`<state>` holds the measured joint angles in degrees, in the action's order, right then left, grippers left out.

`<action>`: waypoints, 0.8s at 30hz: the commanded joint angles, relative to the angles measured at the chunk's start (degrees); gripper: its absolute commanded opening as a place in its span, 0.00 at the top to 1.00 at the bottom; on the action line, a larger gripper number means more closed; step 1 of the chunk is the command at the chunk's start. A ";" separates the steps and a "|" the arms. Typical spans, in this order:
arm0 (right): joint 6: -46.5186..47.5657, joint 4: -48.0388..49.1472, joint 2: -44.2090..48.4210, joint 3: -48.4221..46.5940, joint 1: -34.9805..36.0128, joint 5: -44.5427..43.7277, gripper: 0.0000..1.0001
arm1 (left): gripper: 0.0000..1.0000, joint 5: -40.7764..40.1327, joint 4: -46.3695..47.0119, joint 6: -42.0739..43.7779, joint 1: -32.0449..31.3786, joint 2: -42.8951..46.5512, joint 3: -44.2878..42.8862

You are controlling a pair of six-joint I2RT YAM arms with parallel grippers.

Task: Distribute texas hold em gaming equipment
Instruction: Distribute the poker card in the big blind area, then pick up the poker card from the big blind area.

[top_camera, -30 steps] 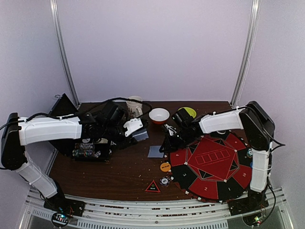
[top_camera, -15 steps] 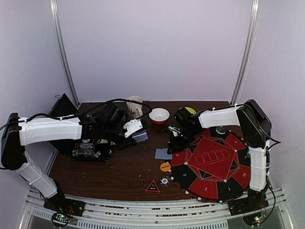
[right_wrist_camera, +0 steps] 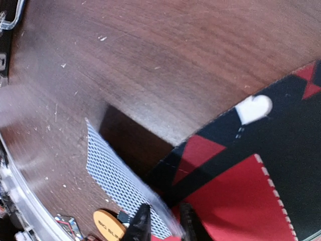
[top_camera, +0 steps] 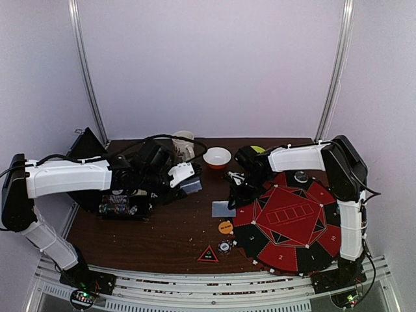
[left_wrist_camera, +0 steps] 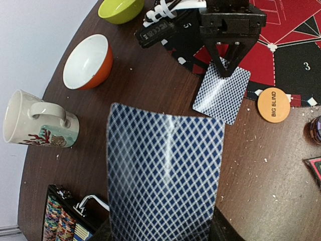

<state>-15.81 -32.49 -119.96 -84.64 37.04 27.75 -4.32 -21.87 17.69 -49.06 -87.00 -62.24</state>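
Blue card (left_wrist_camera: 165, 175) hides left jaws; right jaws pinch second card (left_wrist_camera: 222, 95).

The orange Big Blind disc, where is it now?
Top view: the orange disc lies on the table at the left edge of the red-and-black mat, on the near side of the flat blue-backed card, beyond the triangular marker.

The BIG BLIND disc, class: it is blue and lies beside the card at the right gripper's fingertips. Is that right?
Not quite. The BIG BLIND disc is orange, not blue, as the left wrist view shows. The rest stands: it lies beside the card at the fingertips of the right gripper.
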 commanded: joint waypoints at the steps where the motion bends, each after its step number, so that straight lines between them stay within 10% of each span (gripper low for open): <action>1: 1.85 -5.64 -0.15 -2.57 0.05 -5.84 0.73 | 0.54 -0.51 3.00 0.68 0.36 1.39 0.36; 14: 12.91 -15.65 5.20 -17.08 -0.30 -2.72 0.39 | 0.54 0.85 3.44 1.74 0.37 2.52 1.07; 24: -7.08 25.48 11.47 -2.47 3.24 21.05 0.22 | 0.54 0.97 4.04 2.52 0.36 2.99 1.68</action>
<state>-15.35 -23.11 -108.71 -91.24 37.91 41.19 -3.81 -20.95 19.31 -49.06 -85.60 -60.84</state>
